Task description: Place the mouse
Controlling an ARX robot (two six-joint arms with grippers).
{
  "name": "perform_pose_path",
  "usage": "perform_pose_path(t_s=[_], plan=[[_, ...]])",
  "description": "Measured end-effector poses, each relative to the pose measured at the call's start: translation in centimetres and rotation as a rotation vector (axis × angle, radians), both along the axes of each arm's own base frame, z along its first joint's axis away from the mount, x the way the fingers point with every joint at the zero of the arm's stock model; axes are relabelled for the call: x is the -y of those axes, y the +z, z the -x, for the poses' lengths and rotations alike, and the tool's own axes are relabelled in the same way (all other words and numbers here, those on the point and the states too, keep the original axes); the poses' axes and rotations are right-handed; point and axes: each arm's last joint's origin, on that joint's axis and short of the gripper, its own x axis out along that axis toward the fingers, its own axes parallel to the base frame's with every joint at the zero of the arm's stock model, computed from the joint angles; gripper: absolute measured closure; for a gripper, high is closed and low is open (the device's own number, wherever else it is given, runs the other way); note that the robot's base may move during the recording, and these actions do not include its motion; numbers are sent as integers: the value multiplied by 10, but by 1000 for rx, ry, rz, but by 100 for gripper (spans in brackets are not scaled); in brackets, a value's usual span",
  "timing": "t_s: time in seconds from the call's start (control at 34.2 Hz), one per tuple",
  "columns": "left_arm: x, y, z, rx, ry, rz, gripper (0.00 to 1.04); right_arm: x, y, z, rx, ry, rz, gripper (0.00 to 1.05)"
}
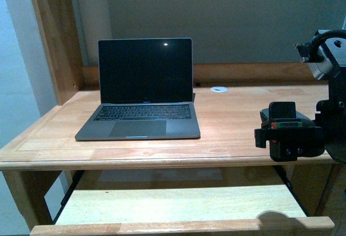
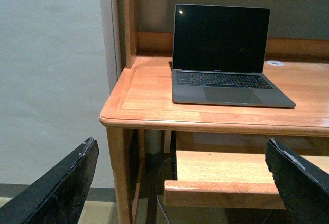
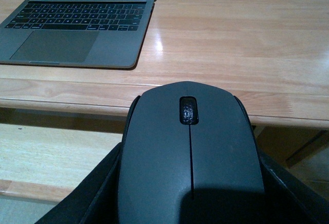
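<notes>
- The right gripper point(image 1: 286, 125) is closed on the mouse point(image 3: 190, 152); its dark fingers press both flanks of the shell; scroll wheel up
- The mouse sits at the tabletop's point(image 1: 243, 117) front edge, toward the right front corner; its nose reaches over that edge, with the pull-out shelf point(image 1: 178, 203) below; I cannot tell whether it touches the wood
- Its long axis runs from the front edge toward the back edge, in line with the gripper's reach
- Bare wood lies straight ahead of it, well apart from the laptop point(image 1: 143, 90), which stands toward the left; the likely move is forward and down, then release
- The left gripper point(image 2: 177, 183) is spread wide and empty, off beyond the tabletop's left front corner; the right arm is much nearer
</notes>
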Motion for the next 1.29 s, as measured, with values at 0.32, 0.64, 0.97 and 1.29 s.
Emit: perform_pose_path(t_s=[0.32, 0.64, 0.97, 1.29], plan=[[0, 0, 0, 0, 0, 0, 7, -25, -25, -80, -81, -78, 45, 42], [0, 0, 0, 0, 0, 0, 7, -29, -29, -127, -78, -121, 49, 42], [0, 0, 0, 0, 0, 0, 7, -31, -42, -158, -115, -143, 52, 42], [0, 0, 0, 0, 0, 0, 7, -33, -57, -181, -159, -147, 59, 42]])
